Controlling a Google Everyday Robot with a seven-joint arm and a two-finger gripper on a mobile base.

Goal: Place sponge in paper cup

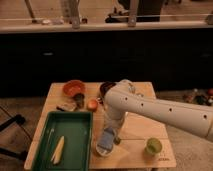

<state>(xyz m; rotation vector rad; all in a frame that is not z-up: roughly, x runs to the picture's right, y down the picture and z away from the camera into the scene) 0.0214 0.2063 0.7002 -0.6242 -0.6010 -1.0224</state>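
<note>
Thick white tube-shaped arm (165, 114) with smooth, slightly shiny shell, a little yellowish in the warm light. Along its side, row of small dark round dots (161, 110), evenly spaced. Bulky rounded white joint (120, 97) at the bend. Below it, shorter white segment (116, 122), narrowing to pale grey gripper (111, 136) at the lower tip, low in the middle of the view.

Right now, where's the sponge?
Camera view: the sponge is near the front edge of the table, just right of the green tray, at the paper cup's mouth, directly beneath the claw; the light-green cup stands farther right.
</note>
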